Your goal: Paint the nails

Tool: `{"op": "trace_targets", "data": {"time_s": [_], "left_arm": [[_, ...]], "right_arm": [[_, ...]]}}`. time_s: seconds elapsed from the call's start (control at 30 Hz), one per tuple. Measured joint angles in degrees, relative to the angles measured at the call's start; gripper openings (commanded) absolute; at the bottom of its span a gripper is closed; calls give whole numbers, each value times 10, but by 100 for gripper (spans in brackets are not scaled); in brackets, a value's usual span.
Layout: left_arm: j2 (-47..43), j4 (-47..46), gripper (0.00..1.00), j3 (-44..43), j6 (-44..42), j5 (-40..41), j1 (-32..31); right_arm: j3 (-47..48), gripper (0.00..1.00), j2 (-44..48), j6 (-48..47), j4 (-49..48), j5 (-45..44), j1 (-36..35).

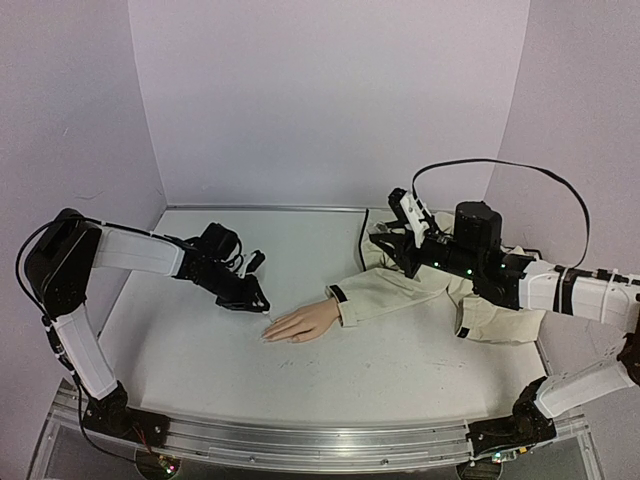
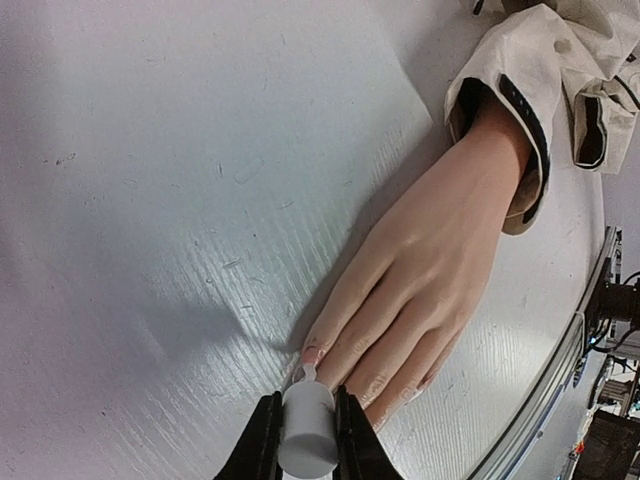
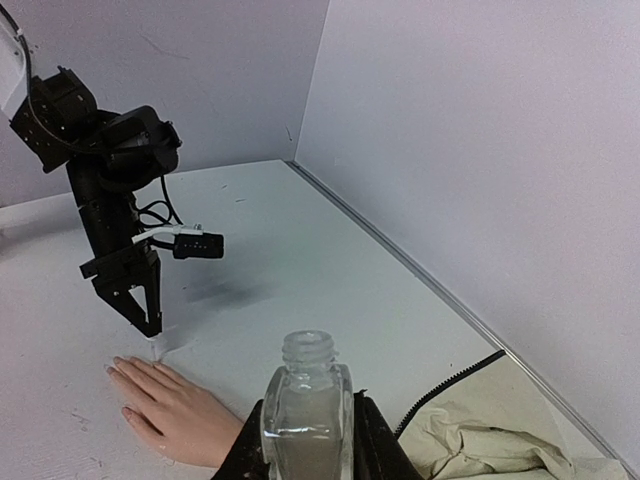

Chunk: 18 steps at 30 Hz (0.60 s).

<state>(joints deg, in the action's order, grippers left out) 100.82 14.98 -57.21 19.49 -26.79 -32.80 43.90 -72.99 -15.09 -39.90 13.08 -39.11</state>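
Observation:
The pale mannequin hand (image 1: 303, 323) lies flat on the table, coming out of a beige sleeve (image 1: 400, 290). My left gripper (image 2: 305, 440) is shut on a white brush cap (image 2: 306, 432). Its small brush tip (image 2: 309, 373) rests at the nail (image 2: 313, 353) of the outermost finger. Other nails show beside it, small and pale. In the top view the left gripper (image 1: 262, 305) sits just left of the fingertips. My right gripper (image 3: 305, 455) is shut on a small clear open bottle (image 3: 306, 415), held above the sleeve (image 3: 500, 440); the hand also shows in this view (image 3: 175, 410).
The beige garment (image 1: 480, 310) is bunched under my right arm at the table's right side. A black zip edge (image 3: 450, 385) lies by the wall. The metal front rail (image 1: 300, 440) runs along the near edge. White walls close the back and sides.

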Motion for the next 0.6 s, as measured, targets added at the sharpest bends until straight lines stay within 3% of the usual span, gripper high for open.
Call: {"op": "trace_targets", "data": {"time_s": [0.6], "left_arm": [[5, -1, 0, -17, 0, -4, 0]], "right_arm": [[0, 0, -3, 0, -1, 0, 2]]}}
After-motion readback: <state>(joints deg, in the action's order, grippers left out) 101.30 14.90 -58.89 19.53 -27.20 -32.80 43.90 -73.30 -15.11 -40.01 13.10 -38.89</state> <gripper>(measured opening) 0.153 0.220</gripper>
